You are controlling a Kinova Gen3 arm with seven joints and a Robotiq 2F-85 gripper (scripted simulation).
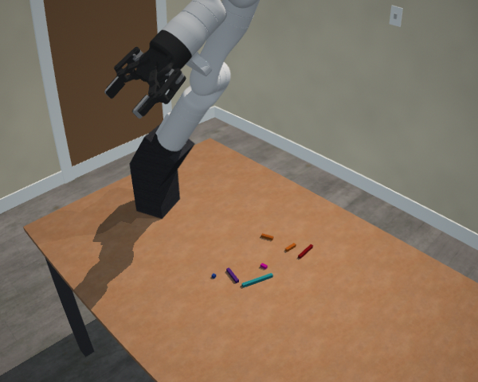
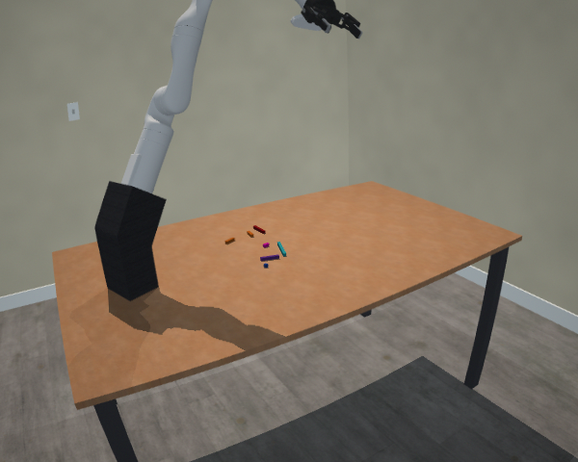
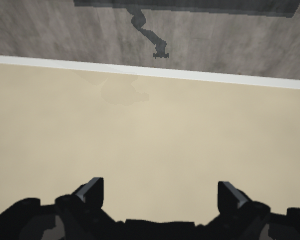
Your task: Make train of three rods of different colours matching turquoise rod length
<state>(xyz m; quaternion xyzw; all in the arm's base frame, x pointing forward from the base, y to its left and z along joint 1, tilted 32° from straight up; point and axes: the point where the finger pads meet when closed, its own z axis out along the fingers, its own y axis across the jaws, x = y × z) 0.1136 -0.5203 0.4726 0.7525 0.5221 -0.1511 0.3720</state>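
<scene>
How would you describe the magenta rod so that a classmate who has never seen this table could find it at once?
Start at the black robot base on the brown table and look to the small cluster of coloured rods near the table's middle. The magenta rod lies just above the long turquoise rod. It is a short pink-purple stub, far shorter than the darker purple rod.
</scene>
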